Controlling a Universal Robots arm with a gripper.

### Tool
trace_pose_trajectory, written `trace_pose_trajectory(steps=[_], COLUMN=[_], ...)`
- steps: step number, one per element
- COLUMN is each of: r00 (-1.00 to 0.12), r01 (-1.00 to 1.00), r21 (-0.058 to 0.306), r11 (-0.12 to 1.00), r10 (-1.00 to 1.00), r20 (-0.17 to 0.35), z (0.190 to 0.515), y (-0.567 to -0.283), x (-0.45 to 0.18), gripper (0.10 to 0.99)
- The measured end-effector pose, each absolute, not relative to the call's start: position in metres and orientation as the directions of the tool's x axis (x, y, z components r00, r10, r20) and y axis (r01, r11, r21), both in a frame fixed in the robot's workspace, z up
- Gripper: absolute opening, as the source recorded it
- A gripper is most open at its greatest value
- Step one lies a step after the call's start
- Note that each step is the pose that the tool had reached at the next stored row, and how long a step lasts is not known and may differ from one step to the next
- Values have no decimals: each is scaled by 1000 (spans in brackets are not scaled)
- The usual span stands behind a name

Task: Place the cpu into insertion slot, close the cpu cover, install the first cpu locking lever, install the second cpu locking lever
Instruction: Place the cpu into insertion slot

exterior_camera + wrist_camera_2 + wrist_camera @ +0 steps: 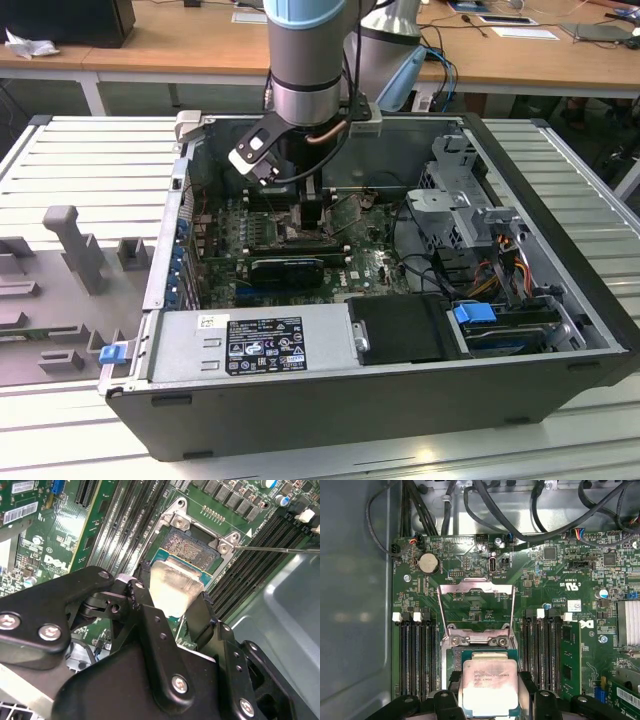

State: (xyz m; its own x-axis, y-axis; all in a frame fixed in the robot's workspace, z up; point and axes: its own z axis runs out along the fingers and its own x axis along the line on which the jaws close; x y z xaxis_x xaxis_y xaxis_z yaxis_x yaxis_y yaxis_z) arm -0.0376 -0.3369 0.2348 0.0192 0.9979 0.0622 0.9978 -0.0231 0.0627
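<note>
Step 1 not finished: gripper (491, 702) is pinched onto the cpu (487, 687) by two opposite edges, chip hanging partly over the slot (192, 542), not visibly seated; cover (476, 584) stands flipped open, lever (280, 549) unlatched, so cover and both levers look undone.

Pale wooden desks (180, 50) with scattered papers (525, 32) behind a ribbed grey metal worktable (90, 150), under even indoor light.
</note>
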Motion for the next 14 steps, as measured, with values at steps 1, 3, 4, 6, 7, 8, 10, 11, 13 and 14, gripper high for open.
trace_pose_trajectory(steps=[1, 3, 4, 6, 7, 8, 10, 11, 13, 14], r00=[19, 19, 19, 19, 19, 19, 19, 19, 19, 19], r01=[998, 998, 998, 998, 998, 998, 998, 998, 998, 998], r21=[63, 63, 63, 63, 63, 63, 63, 63, 63, 63], r11=[-23, -23, -23, -23, -23, -23, -23, -23, -23, -23], r10=[998, 998, 998, 998, 998, 998, 998, 998, 998, 998], r20=[62, 62, 62, 62, 62, 62, 62, 62, 62, 62], z=[235, 234, 233, 232, 231, 230, 228, 226, 222, 219], y=[-337, -337, -337, -336, -336, -336, -335, -334, -333, -332], x=[-38, -39, -39, -41, -41, -42, -44, -44, -44, -44], gripper=[529, 529, 529, 529, 529, 529, 529, 529, 529, 529])
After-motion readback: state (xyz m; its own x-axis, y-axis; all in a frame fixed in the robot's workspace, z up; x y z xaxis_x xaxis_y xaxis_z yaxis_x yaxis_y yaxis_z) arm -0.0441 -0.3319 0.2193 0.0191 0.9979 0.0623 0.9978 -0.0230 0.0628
